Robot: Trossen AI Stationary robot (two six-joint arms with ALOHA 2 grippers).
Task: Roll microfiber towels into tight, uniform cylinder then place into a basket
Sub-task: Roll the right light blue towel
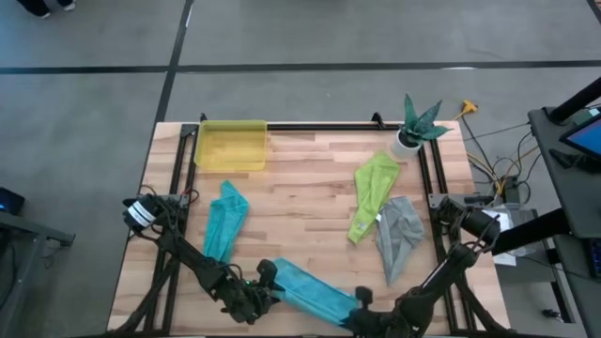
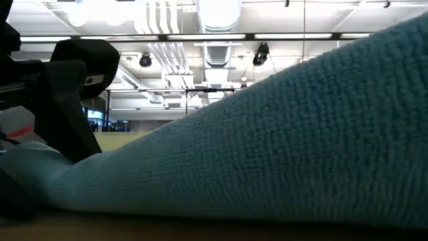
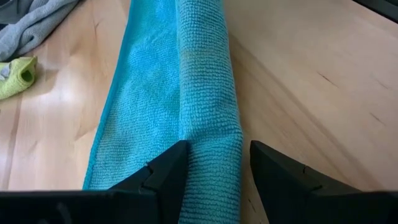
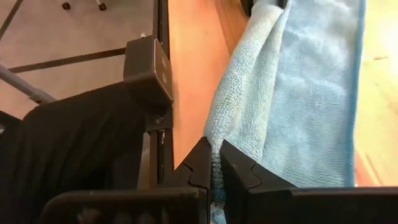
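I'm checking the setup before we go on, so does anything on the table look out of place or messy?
Three towels lie crumpled, unrolled: the teal towel, the lime green towel and the grey towel, whose edges meet. The yellow basket holds nothing. Both grippers hold the light blue towel at the near edge.

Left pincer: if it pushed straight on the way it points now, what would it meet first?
The left pincer already straddles the rolled edge of the light blue towel. Going on, it would run along that roll; farther off lie the grey towel and lime green towel, apparently to one side.
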